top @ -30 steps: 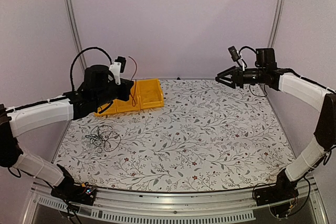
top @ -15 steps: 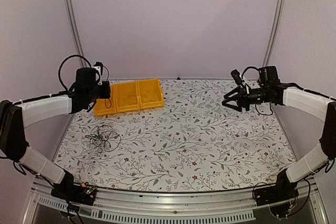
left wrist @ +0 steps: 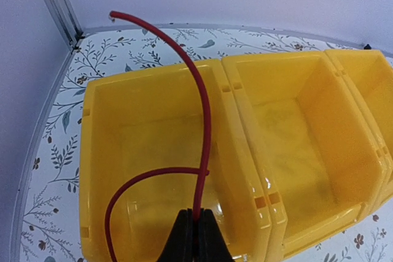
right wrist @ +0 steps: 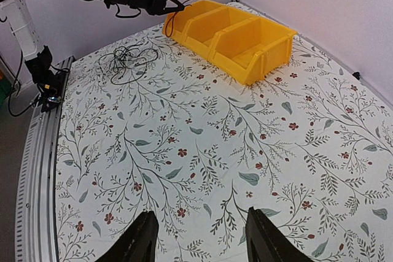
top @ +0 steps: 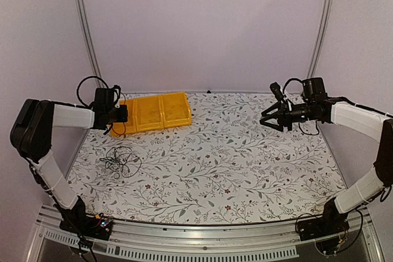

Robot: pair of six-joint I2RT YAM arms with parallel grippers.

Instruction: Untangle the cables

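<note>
Floral-patterned table (top: 245, 151) with yellow bins (top: 153, 112) and tangled cables (top: 120, 162)

White sleeves were seen on left arm (top: 69, 116) and right arm (top: 359, 118), joints black; black cable (top: 86, 80) looped at wrist; fingers (right wrist: 140, 245) black.

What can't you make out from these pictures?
Top view: the tangle of cables is too small to count its wires.
Left wrist view: the red cable leaves by the bottom edge, so part of it is unseen.
Left wrist view: the rightmost yellow bin is cut off by the right edge.
</note>
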